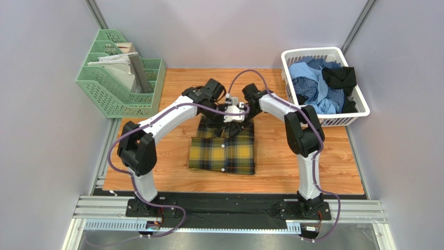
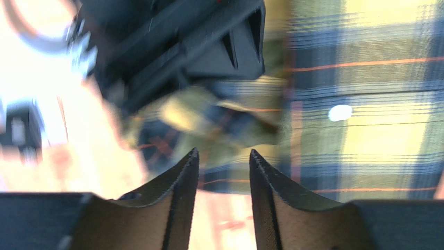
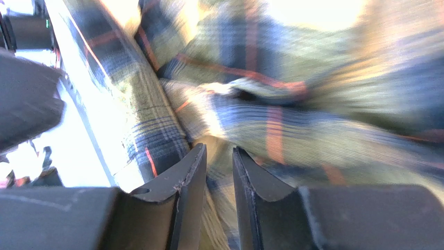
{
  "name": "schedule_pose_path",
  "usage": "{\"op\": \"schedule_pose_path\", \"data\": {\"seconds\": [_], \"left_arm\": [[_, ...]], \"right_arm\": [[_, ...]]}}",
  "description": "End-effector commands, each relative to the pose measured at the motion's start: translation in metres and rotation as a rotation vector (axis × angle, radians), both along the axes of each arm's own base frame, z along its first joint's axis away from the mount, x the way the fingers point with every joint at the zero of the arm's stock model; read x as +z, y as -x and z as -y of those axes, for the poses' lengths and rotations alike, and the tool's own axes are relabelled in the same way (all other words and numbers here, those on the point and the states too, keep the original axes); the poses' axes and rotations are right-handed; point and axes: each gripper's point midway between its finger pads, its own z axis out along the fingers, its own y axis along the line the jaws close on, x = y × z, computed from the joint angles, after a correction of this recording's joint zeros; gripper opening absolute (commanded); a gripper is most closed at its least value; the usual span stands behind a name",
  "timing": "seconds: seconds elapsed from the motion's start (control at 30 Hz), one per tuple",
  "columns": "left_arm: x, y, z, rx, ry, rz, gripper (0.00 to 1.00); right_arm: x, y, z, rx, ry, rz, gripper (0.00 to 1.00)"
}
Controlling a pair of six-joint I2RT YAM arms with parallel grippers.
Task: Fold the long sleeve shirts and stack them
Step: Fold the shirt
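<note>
**Item: plaid shirt**. Mustard-yellow and black flannel with thin orange lines. It lay at the middle of the table, folded to a rough rectangle. The near edge was flat. The far end, by the collar, was bunched under both grippers.

**Handling (judged):** Light, soft and limp, with no stiffness to carry a shape. It would likely sag and drag from any single hold. The napped flannel should grip well against the pads rather than slip. It was not fragile, though a button could snag a finger. It was best taken by a pinch through a doubled fold or hem at two spread corners, not at a loose single layer.

**Left gripper**. It was at the far end of the shirt, just left of its partner. The jaws stood moderately apart with nothing between them, and crumpled cloth lay just beyond the tips.

**Right gripper**. It was at the same far end, on the right. The jaws were narrow and plaid cloth showed in the gap. The blur made it impossible to tell whether that cloth was pinched or merely behind.

**Other shirts**. Light blue, blue-checked and black, heaped unfolded in the white basket at the far right. They were well apart from the plaid one.

**Also present:** a green file rack at the far left.
</note>
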Motion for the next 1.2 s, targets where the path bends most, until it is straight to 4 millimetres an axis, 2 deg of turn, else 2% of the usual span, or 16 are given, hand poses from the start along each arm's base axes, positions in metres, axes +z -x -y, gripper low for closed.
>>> {"op": "schedule_pose_path", "data": {"seconds": [0.0, 0.03, 0.07, 0.2, 0.33, 0.43, 0.53, 0.6, 0.67, 0.7, 0.73, 0.8, 0.87, 0.93, 1.03, 1.17], "left_arm": [[0.052, -0.002, 0.011, -0.034, 0.159, 0.056, 0.5], [0.049, 0.002, 0.008, -0.031, 0.161, 0.048, 0.59], [0.032, 0.01, 0.003, -0.026, 0.139, 0.009, 0.6], [-0.008, 0.018, -0.001, -0.002, 0.109, -0.063, 0.61], [-0.045, 0.031, -0.004, 0.012, 0.062, -0.184, 0.59], [-0.072, 0.048, -0.012, 0.02, -0.003, -0.255, 0.51], [-0.088, 0.073, -0.019, 0.003, -0.051, -0.314, 0.37], [-0.086, 0.092, -0.015, -0.002, -0.038, -0.349, 0.33], [-0.09, 0.114, -0.019, -0.01, -0.049, -0.395, 0.29], [-0.08, 0.127, -0.015, -0.023, -0.03, -0.397, 0.29], [-0.082, 0.14, -0.02, -0.024, -0.036, -0.42, 0.29], [-0.064, 0.157, -0.018, -0.014, 0.007, -0.437, 0.29], [-0.057, 0.166, -0.02, -0.009, 0.027, -0.462, 0.31], [-0.047, 0.169, -0.024, -0.013, 0.037, -0.444, 0.41], [-0.037, 0.171, -0.023, -0.026, 0.061, -0.438, 0.5], [-0.038, 0.171, -0.017, -0.03, 0.071, -0.466, 0.55]], "right_arm": [[0.028, -0.048, 0.014, -0.049, -0.016, 0.142, 0.32], [0.029, -0.054, 0.009, -0.053, -0.022, 0.147, 0.32], [0.031, -0.057, 0.006, -0.059, -0.04, 0.14, 0.32], [0.019, -0.061, -0.01, -0.07, -0.06, 0.098, 0.32], [-0.002, -0.051, -0.019, -0.071, -0.055, 0.03, 0.31], [-0.023, -0.032, -0.02, -0.051, -0.027, -0.022, 0.3], [-0.038, -0.009, -0.02, -0.022, -0.01, -0.061, 0.3], [-0.045, 0.01, -0.019, -0.001, 0.004, -0.085, 0.29], [-0.042, 0.026, -0.021, 0.018, -0.01, -0.109, 0.29], [-0.037, 0.041, -0.021, 0.028, -0.013, -0.128, 0.3], [-0.03, 0.048, -0.021, 0.034, -0.029, -0.134, 0.3], [-0.019, 0.059, -0.021, 0.035, -0.044, -0.159, 0.3], [0.002, 0.062, -0.019, 0.04, -0.065, -0.145, 0.31], [0.024, 0.052, -0.021, 0.037, -0.101, -0.099, 0.32], [0.039, 0.03, -0.021, 0.013, -0.117, -0.057, 0.34], [0.036, 0.003, -0.021, -0.019, -0.109, -0.033, 0.34]]}}
